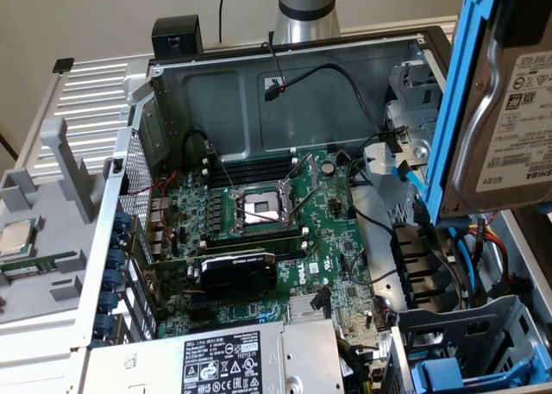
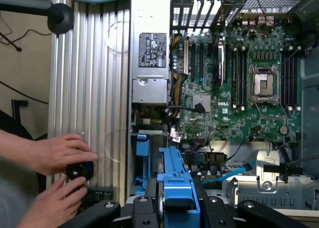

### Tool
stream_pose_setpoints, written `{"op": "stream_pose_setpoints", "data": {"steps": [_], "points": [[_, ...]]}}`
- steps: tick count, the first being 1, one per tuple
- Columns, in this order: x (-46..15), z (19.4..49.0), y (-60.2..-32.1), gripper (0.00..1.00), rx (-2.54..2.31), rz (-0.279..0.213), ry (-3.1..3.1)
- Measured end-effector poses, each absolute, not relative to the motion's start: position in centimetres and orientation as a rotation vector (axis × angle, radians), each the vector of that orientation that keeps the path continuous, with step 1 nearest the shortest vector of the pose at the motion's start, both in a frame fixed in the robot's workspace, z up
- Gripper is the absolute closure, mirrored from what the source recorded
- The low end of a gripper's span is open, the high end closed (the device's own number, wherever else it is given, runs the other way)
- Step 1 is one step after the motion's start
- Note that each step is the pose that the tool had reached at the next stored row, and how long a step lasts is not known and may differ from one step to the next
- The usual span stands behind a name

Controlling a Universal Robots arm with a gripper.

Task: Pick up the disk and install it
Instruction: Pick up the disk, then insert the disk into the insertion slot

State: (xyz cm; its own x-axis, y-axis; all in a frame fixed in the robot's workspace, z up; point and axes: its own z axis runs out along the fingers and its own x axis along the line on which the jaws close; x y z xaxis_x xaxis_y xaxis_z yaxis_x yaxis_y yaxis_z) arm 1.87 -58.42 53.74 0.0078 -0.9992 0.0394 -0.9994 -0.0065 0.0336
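The disk [image 1: 509, 127], a silver hard drive with a white label in a bright blue carrier frame [image 1: 453, 109], hangs tilted above the open computer case [image 1: 293, 92], at the exterior view's right. In the wrist view the carrier's blue edge [image 2: 177, 185] sits between the black fingers [image 2: 142, 208] of my gripper [image 2: 177, 205], which is shut on it. Below the disk, the case's metal drive cage [image 1: 492, 325] holds another blue carrier [image 1: 448, 377].
The motherboard [image 1: 259, 213] with its CPU socket, a graphics card [image 1: 237, 269] and the power supply [image 1: 224, 359] lie in the case, crossed by loose cables [image 1: 345, 75]. A small CPU chip [image 1: 17, 236] rests on a grey tray. A person's hands [image 2: 55, 155] hold a black round part on the ribbed panel [image 2: 89, 88].
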Motion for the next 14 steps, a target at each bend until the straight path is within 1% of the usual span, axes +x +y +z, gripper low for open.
{"op": "stream_pose_setpoints", "data": {"steps": [5, 6, 9, 14], "points": [[1.87, 53.74, -58.42, 0.63, 2.193, 0.006, -2.177], [1.87, 53.75, -58.42, 0.63, 2.195, 0.001, -2.18], [1.93, 53.74, -58.54, 0.63, 2.21, -0.033, -2.196], [1.93, 53.61, -59.26, 0.63, 2.203, -0.041, -2.21]]}}
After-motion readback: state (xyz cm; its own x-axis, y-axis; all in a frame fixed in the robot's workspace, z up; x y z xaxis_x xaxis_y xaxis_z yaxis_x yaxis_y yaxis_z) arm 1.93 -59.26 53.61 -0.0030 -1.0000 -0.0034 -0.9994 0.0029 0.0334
